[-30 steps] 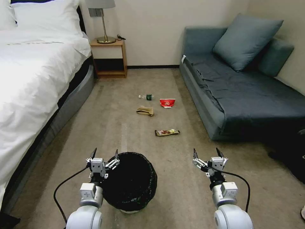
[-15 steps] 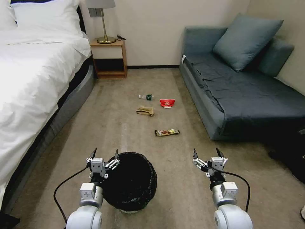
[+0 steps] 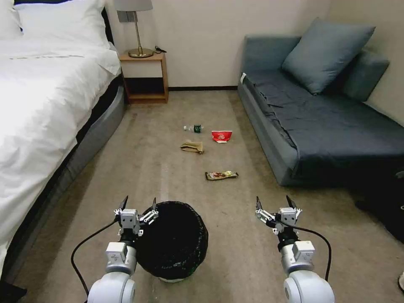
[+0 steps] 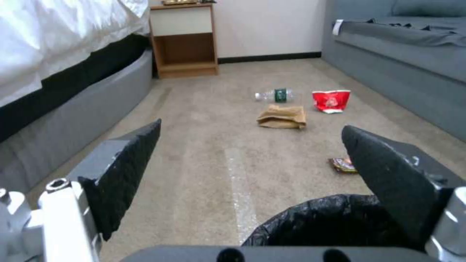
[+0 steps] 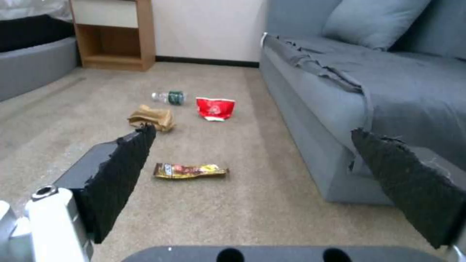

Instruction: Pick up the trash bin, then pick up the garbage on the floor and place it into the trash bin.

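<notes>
One round white trash bin lined with black plastic bag (image 3: 173,242), on carpet at left gripper (image 3: 138,203), fingers spread, empty. Right gripper (image 3: 273,202) likewise spread, empty. Four litter pieces ahead: clear green-labelled bottle (image 3: 194,128), red-and-white carton (image 3: 221,136), brown paper bag (image 3: 192,146), brown-yellow wrapper (image 3: 221,175).

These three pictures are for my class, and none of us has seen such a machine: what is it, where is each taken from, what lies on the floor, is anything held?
It is a wheeled robot with two arms. The wide picture comes from its head camera, the other two from cameras on each wrist, looking out between dark fingers. The left gripper hangs open at the rim of a small round white bin lined with black plastic; the right gripper hangs open above bare carpet. Nothing is held. Further off on the carpet lie a clear bottle with a green label, a red-and-white crumpled carton, a crumpled brown paper bag and a brown-yellow snack wrapper.
</notes>
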Available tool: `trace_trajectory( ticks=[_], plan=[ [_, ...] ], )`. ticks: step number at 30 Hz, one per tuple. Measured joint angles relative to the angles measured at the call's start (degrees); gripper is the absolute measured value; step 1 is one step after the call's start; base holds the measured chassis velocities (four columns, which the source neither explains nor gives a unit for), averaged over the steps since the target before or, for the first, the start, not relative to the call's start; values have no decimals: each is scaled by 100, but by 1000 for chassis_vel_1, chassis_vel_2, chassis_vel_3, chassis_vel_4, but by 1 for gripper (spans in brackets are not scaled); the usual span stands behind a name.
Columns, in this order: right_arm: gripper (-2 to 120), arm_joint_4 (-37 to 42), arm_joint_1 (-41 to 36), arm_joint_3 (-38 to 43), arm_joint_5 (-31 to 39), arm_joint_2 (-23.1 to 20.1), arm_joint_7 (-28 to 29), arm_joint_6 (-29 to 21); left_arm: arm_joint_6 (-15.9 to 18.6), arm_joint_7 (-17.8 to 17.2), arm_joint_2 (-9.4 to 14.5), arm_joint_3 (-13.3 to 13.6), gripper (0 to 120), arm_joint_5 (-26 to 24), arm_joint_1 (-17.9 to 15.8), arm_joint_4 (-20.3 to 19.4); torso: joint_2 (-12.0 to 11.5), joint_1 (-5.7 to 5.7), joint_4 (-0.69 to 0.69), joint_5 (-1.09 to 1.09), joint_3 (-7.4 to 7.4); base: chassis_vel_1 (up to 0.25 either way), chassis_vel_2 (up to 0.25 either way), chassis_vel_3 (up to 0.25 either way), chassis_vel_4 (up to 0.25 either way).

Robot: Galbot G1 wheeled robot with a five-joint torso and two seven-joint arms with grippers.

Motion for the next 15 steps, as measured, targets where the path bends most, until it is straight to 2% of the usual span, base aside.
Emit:
trace_trajectory(
  ticks=[3,6,8,9,10,11,12,13,15],
  plan=[
    [100,0,0,0,0,0,0,0,21,-2,-6,0,100,-2,-1,-5,0,0,0,0,0,0,0,0,0],
    [100,26,1,0,1,2,12,-22,483,-171,-167,48,100,-69,-63,-290,0,0,0,0,0,0,0,0,0],
    [100,42,3,0,2,5,20,-40,568,-202,-198,58,100,-82,-75,-342,0,0,0,0,0,0,0,0,0],
    [100,227,28,0,31,42,126,-234,912,-323,-316,97,100,-131,-122,-544,0,0,-1,2,1,0,0,0,0],
    [100,333,47,-1,48,62,184,-338,1051,-374,-366,112,100,-152,-143,-625,0,0,0,1,0,0,0,0,0],
    [100,654,98,-2,101,123,364,-656,1369,-493,-476,152,100,-198,-190,-822,0,0,0,0,0,0,0,0,0],
    [100,861,129,-4,140,169,484,-867,1499,-528,-502,168,100,-212,-192,-951,0,0,0,-1,0,0,0,0,0],
    [100,861,129,-4,140,169,484,-867,1499,-528,-502,168,100,-212,-192,-951,0,0,0,-1,0,0,0,0,0],
    [100,1329,201,-6,218,259,752,-1345,1585,-535,-428,172,100,-212,-139,-1208,0,0,0,2,0,0,0,0,0]
  ],
)
